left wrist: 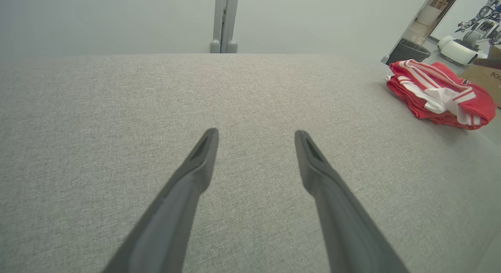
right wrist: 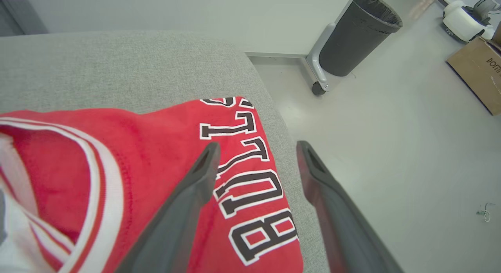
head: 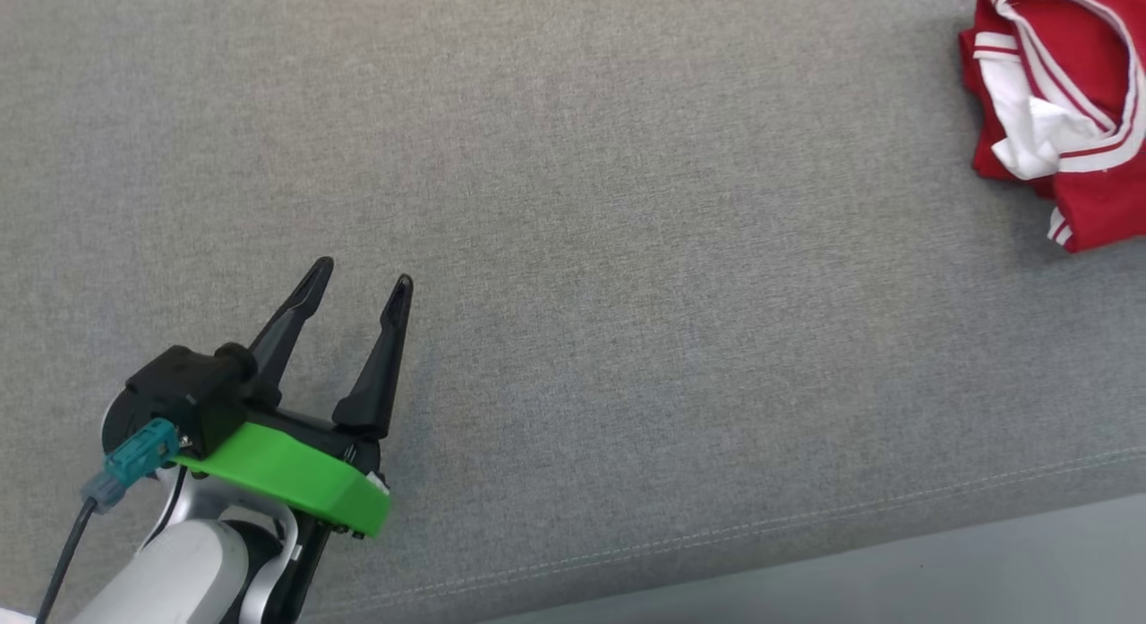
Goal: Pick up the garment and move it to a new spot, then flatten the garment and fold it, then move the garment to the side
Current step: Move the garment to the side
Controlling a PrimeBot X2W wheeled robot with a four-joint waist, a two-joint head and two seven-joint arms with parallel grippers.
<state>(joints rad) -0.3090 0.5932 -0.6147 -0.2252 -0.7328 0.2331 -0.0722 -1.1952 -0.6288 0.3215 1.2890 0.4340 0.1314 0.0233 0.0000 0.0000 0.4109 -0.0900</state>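
Note:
The garment, a red jersey with white trim, lies folded in a small bundle at the far right of the grey cushioned surface. From the left wrist view the garment sits far off to the right. My left gripper hovers open over bare fabric at the lower left, nothing between its fingers. My right gripper is open just above the garment, by its black-and-white lettering near the surface's edge, holding nothing.
The surface's front seam runs along the bottom right, with pale floor beyond. Past the right edge stand a dark bin, a cardboard box and a white machine. A wall and a post are at the far side.

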